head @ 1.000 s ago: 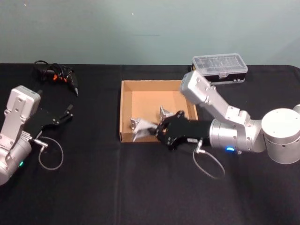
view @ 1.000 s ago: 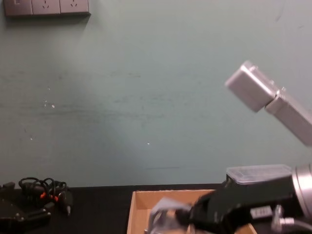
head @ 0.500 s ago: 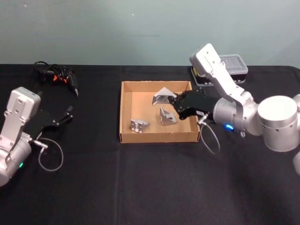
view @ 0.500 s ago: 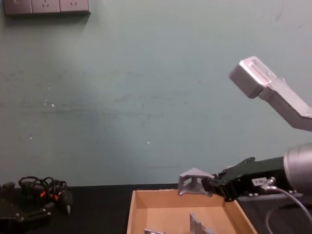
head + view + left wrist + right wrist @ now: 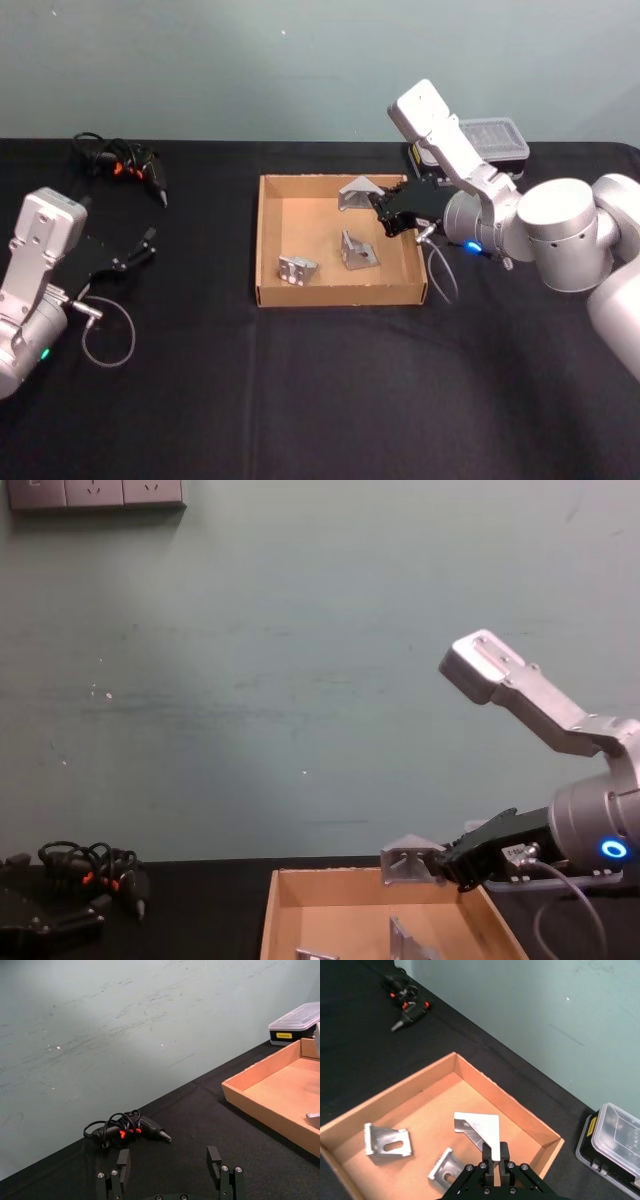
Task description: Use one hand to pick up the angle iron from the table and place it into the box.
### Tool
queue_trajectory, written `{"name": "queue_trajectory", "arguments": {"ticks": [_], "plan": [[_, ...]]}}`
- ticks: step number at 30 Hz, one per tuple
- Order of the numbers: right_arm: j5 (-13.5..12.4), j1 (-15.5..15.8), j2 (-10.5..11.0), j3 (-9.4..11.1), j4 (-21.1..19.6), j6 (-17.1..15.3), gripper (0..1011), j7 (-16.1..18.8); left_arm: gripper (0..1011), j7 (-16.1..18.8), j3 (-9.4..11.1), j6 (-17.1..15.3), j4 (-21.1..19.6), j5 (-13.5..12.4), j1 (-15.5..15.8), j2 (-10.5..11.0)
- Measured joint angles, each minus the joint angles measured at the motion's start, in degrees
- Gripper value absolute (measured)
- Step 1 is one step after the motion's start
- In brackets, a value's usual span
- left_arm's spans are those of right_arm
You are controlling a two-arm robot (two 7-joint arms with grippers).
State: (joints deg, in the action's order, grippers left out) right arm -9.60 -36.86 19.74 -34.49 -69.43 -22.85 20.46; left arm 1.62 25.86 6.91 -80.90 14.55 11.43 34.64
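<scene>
The right gripper (image 5: 382, 207) hangs over the far right part of the box (image 5: 268, 240), its black fingers (image 5: 490, 1162) pinched tight on one edge of an angle iron (image 5: 356, 192) held clear above the cardboard floor. Two more brackets lie inside: one (image 5: 297, 267) toward 7 o'clock of the box floor, another (image 5: 357, 250) near its middle, both apart from the held piece. At 2 o'clock from the box, just behind the right arm, sits a clear-lidded plastic case (image 5: 488, 140) with a yellow label (image 5: 283, 1036) whose writing is too small to read. A tangle of black cables (image 5: 118, 162) with orange marks lies at 10 o'clock on the table (image 5: 320, 400). The left gripper (image 5: 143, 245) rests at 9 o'clock, fingers (image 5: 214, 1159) spread wide and holding nothing.
</scene>
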Motion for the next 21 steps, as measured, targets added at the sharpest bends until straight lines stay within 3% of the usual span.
{"name": "queue_trajectory", "arguments": {"ticks": [10,21], "plan": [[3.0,-3.0,-2.5,-0.6,6.9,-1.1,61,-0.1,1000,0.0,0.0,0.0,0.0,0.0,0.0,0.0],[4.8,-4.0,-3.9,0.0,10.7,-0.9,61,0.0,1000,0.0,0.0,0.0,0.0,0.0,0.0,0.0]]}}
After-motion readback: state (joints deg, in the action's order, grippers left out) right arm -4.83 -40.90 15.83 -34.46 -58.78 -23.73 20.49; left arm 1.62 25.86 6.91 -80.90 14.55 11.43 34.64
